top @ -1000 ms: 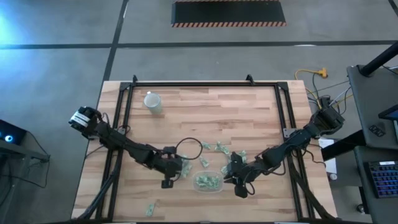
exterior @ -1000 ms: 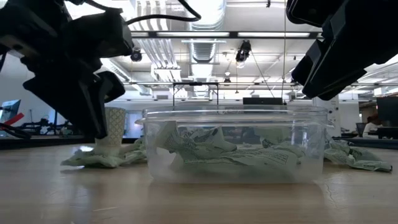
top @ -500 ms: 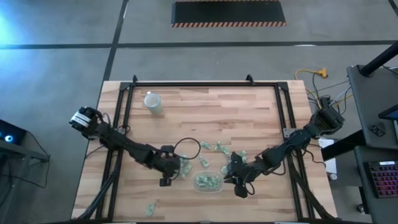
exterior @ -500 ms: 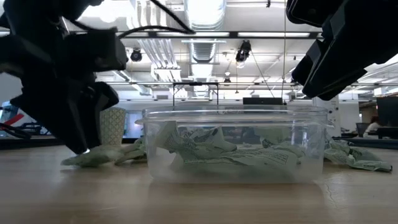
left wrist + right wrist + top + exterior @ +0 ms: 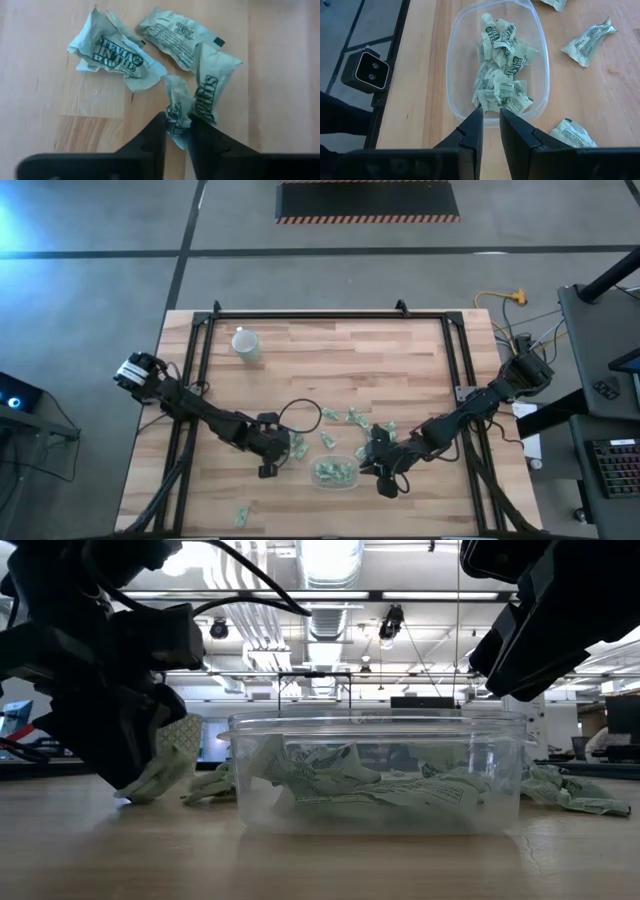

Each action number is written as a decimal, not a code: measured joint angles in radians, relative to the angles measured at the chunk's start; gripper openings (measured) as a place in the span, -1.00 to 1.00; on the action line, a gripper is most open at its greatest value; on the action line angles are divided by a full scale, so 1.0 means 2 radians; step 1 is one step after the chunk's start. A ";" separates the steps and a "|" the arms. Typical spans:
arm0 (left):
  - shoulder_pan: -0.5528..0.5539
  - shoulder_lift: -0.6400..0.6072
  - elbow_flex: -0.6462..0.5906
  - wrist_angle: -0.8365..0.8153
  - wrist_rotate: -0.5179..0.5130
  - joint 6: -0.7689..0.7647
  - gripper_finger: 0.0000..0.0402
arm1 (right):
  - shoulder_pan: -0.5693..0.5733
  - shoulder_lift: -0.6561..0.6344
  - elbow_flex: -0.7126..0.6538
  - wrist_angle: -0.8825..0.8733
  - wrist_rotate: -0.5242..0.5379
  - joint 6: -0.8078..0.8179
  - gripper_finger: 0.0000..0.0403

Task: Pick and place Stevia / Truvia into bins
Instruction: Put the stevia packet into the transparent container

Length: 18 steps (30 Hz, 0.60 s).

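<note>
You are looking down on a pale wooden table (image 5: 380, 360) with two dark arms reaching toward its front middle. Your left tool (image 5: 176, 131) is pinching one crumpled pale green and white paper sachet (image 5: 176, 111) between its fingers, just beside a small cluster of loose sachets (image 5: 116, 54) lying flat on the wood. In the level view, that sachet is hanging from the left tool, close to the table surface, to the left of the shallow clear plastic bin (image 5: 378, 772). The bin is already holding a heap of crumpled sachets (image 5: 501, 75). Your right tool (image 5: 490, 131) is hovering over the near rim of the bin with its fingers drawn close together and nothing between them. More sachets are lying scattered around the bin, and a white cylindrical cup (image 5: 246, 344) is standing well apart toward the far left of the table. You are in the pick step, by the look of it: the grasp is made and the carry is not yet begun. The next move is calling for a lift clear of the neighbouring sachets, then a short travel over the bin's rim before letting go.
</note>
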 joint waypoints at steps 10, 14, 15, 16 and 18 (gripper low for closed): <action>0.001 -0.016 0.005 -0.004 0.004 -0.001 -0.92 | 0.000 0.000 0.000 0.000 0.000 0.000 -0.72; 0.002 -0.016 0.004 -0.005 0.004 0.000 -0.88 | 0.000 0.000 0.000 -0.001 0.000 0.000 -0.72; 0.002 -0.016 0.004 -0.004 0.003 -0.001 -0.89 | 0.000 0.000 0.000 -0.001 0.000 0.000 -0.72; 0.002 -0.016 0.003 -0.004 0.003 -0.002 -0.90 | 0.000 0.000 0.000 -0.001 0.000 0.000 -0.72; 0.002 -0.016 0.003 -0.005 0.003 -0.011 -0.95 | 0.000 0.000 0.000 -0.001 0.000 0.001 -0.72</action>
